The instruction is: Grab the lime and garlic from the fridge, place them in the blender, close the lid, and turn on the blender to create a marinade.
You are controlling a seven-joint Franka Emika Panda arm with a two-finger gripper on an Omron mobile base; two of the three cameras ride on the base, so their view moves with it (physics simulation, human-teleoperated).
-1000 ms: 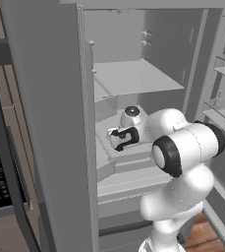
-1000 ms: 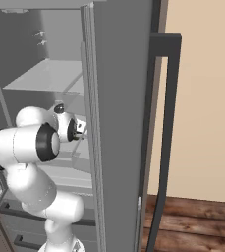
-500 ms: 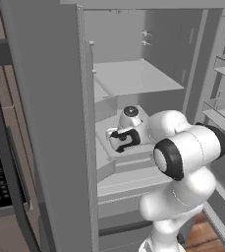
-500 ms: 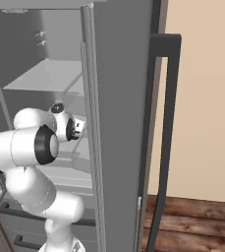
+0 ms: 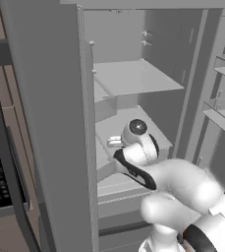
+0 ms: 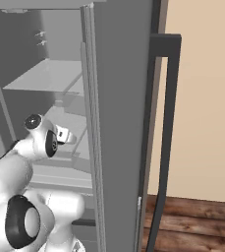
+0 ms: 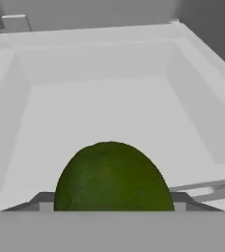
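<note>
Compared with one second ago, neither base view has shifted: the tall grey fridge [image 5: 50, 123] sits in the same place, so the cameras have not moved. In the left base view its flat door edge fills the left half of the frame, as it did earlier. The white arm has drawn back. Its wrist sits at frame centre over the middle light grey shelf [image 5: 133, 78], with the gripper [image 5: 115, 142] pointing toward the left of the frame into the interior.

Right base view: the open grey door panel [image 6: 119, 123] takes the middle of the frame and hides most of the shelves. The gripper [image 6: 65, 135] shows at centre left, just short of the door edge. A wooden floor [image 6: 192, 221] and a beige wall [image 6: 207, 98] lie at right; the left base view has neither.

Hand view: the small round dark-green lime [image 7: 113, 178] sits bottom centre, very close to the camera, with the pale walls of a fridge bin [image 7: 192, 74] behind it. The finger tips flank it low at each side. Cannot tell whether the jaws are pressing on the lime or standing just clear of it.
</note>
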